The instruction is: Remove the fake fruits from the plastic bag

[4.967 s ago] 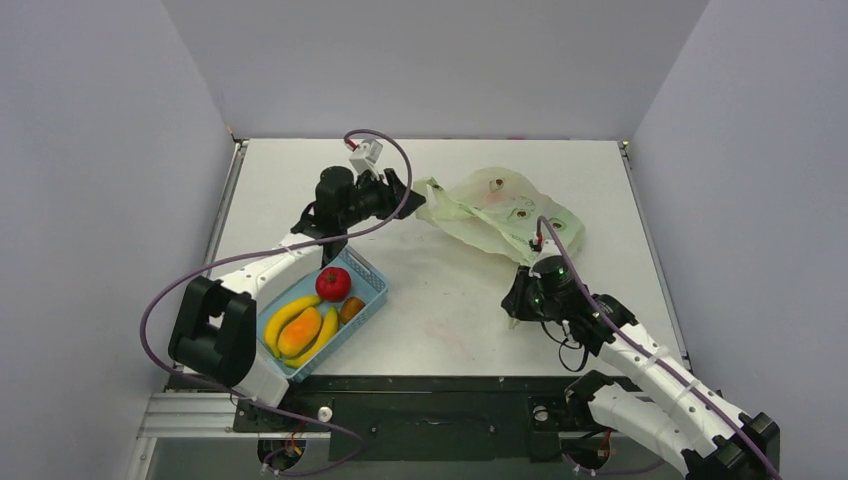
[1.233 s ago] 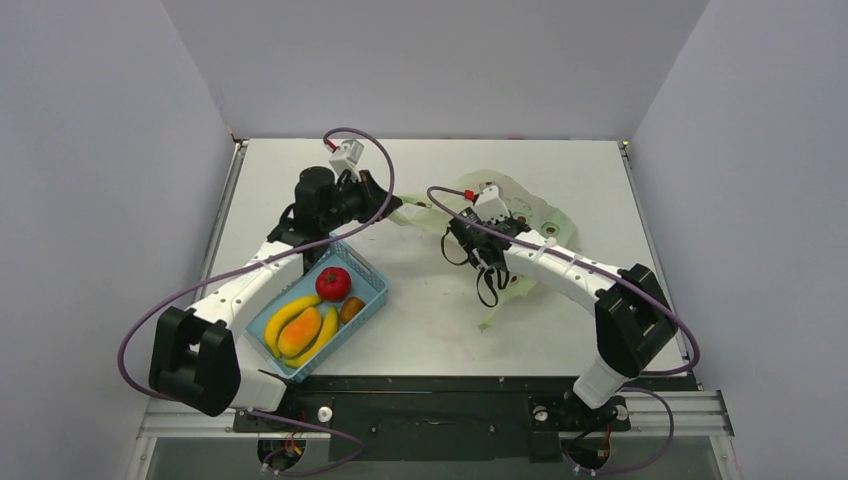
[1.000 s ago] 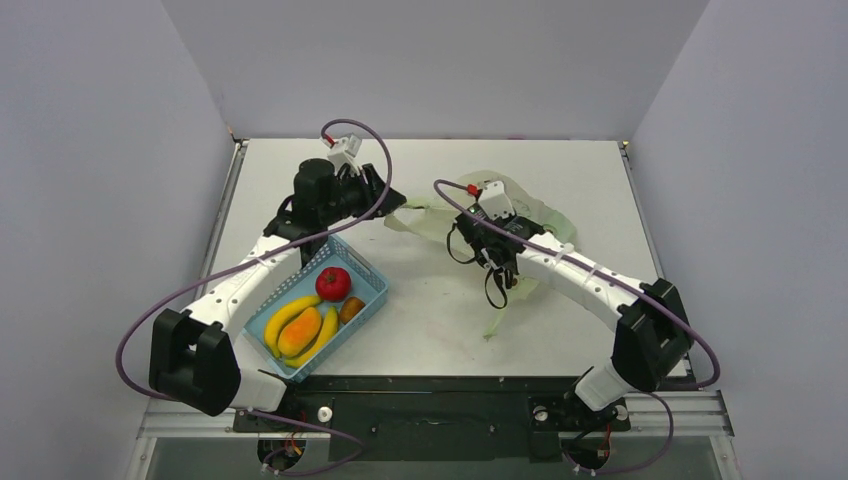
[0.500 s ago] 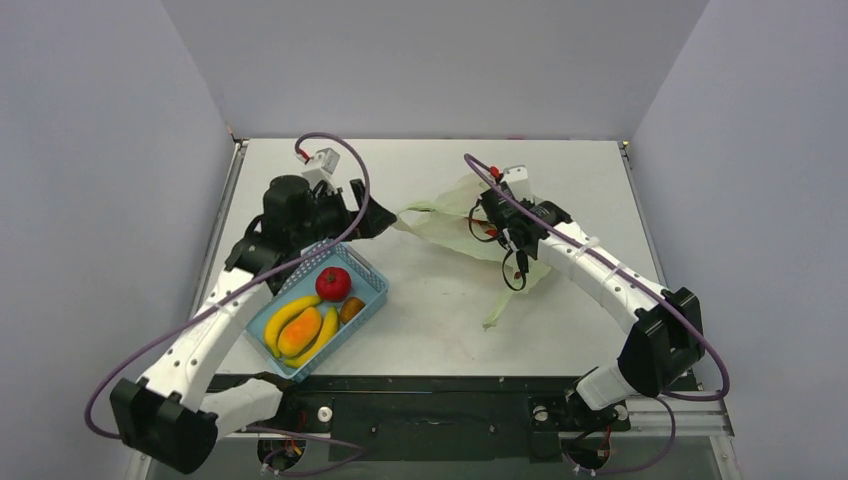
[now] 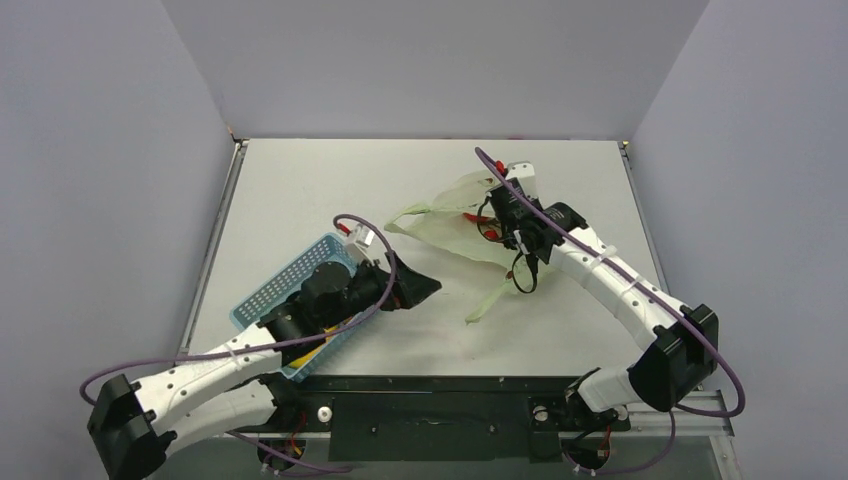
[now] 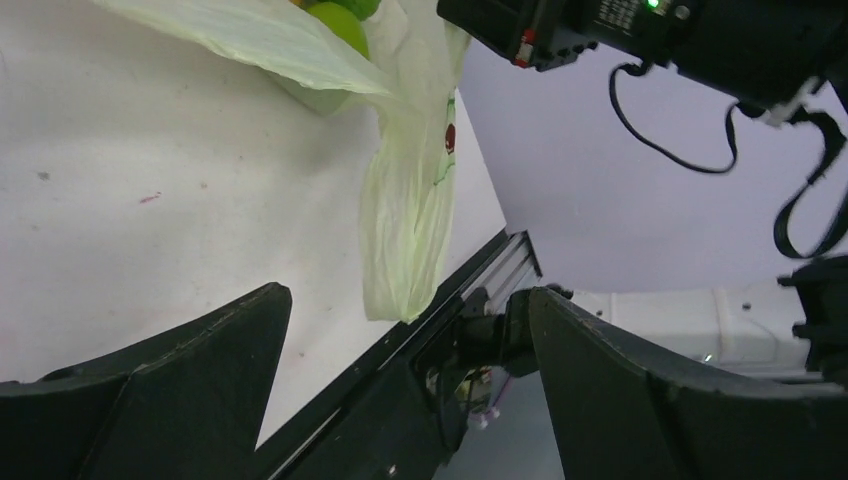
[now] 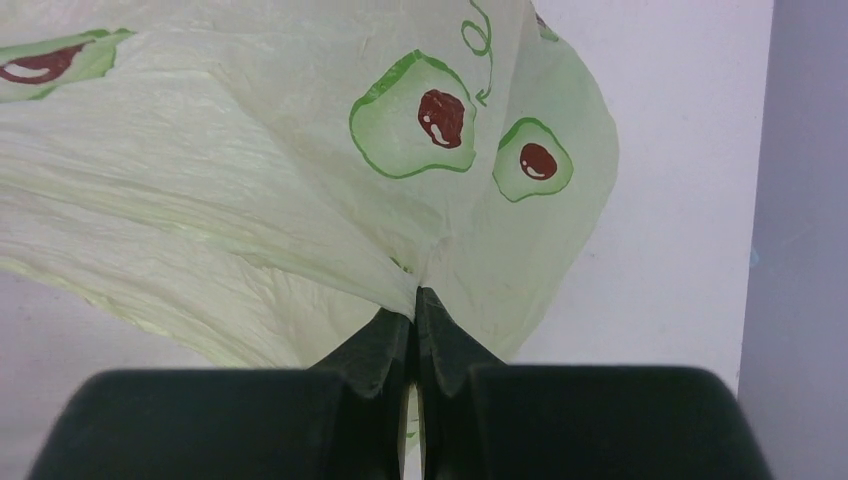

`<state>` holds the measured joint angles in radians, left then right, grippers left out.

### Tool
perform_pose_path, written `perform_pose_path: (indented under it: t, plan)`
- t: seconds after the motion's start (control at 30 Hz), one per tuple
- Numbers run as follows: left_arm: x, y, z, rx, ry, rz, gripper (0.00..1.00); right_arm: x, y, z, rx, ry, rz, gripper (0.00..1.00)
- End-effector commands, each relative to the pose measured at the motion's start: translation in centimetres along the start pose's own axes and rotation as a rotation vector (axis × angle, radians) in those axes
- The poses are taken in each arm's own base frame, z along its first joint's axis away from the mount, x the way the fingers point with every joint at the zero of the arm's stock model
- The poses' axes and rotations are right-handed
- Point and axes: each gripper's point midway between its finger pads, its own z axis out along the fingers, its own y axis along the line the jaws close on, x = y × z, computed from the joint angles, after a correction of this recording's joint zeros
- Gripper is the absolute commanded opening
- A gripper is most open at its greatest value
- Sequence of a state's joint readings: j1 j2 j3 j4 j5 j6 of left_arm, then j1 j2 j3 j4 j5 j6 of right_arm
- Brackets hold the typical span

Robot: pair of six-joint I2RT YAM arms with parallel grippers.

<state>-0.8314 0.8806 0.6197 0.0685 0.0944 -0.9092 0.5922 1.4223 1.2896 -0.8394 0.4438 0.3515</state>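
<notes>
The plastic bag is pale yellow-green with avocado prints. My right gripper is shut on a pinch of its film and holds it up off the table, with one loose strip trailing down toward the front. In the right wrist view the closed fingertips pinch the bag. A light green round fruit shows inside the bag in the left wrist view. A bit of red shows at the bag beside the right gripper. My left gripper is open and empty, raised above the table, left of the bag and apart from it.
The blue lattice basket sits at the front left, mostly hidden under my left arm; its contents are almost all covered. The table's near edge rail lies close in front of the left gripper. Grey walls enclose the table.
My left gripper has let go of the bag and drawn back toward the near edge, over the basket. My right gripper has carried the bag up and toward the back right.
</notes>
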Motion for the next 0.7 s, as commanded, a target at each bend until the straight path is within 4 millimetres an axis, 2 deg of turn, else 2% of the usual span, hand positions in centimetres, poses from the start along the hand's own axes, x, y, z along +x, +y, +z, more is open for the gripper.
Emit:
perform_pose_path:
  t: [0.0, 0.1, 0.13, 0.23, 0.37, 0.47, 0.57, 0.63, 0.67]
  plan:
    - [-2.2, -1.4, 2.7, 0.030, -0.262, -0.283, 0.87, -2.0, -0.1, -2.1, -0.049, -0.078, 0.060, 0.00]
    - [-2.2, -0.8, 4.8, -0.002, -0.331, -0.427, 0.87, -2.1, -0.1, -2.5, -0.066, -0.085, 0.064, 0.00]
    - [-2.3, -0.8, 6.0, -0.030, -0.345, -0.453, 0.86, -2.1, 0.0, -2.6, -0.074, -0.083, 0.063, 0.00]
    - [-2.7, -0.5, 8.5, -0.097, -0.378, -0.461, 0.91, -1.8, 0.3, -2.5, -0.089, -0.077, 0.060, 0.00]
    - [-1.7, 1.2, 12.5, -0.144, -0.390, -0.526, 0.97, -1.8, 0.4, -2.8, -0.107, -0.084, 0.065, 0.00]
    - [-1.3, 1.4, 15.0, -0.137, -0.374, -0.544, 0.97, -1.8, 0.2, -3.1, -0.108, -0.093, 0.062, 0.00]
    - [0.1, 1.2, 18.0, -0.092, -0.321, -0.591, 0.97, -1.7, -0.1, -3.1, -0.101, -0.095, 0.053, 0.00]
    - [1.1, 1.5, 19.2, -0.064, -0.300, -0.607, 0.90, -1.8, -0.4, -3.2, -0.094, -0.101, 0.052, 0.00]
    - [1.2, 1.5, 19.4, -0.050, -0.297, -0.610, 0.81, -1.9, -0.5, -3.3, -0.093, -0.106, 0.050, 0.00]
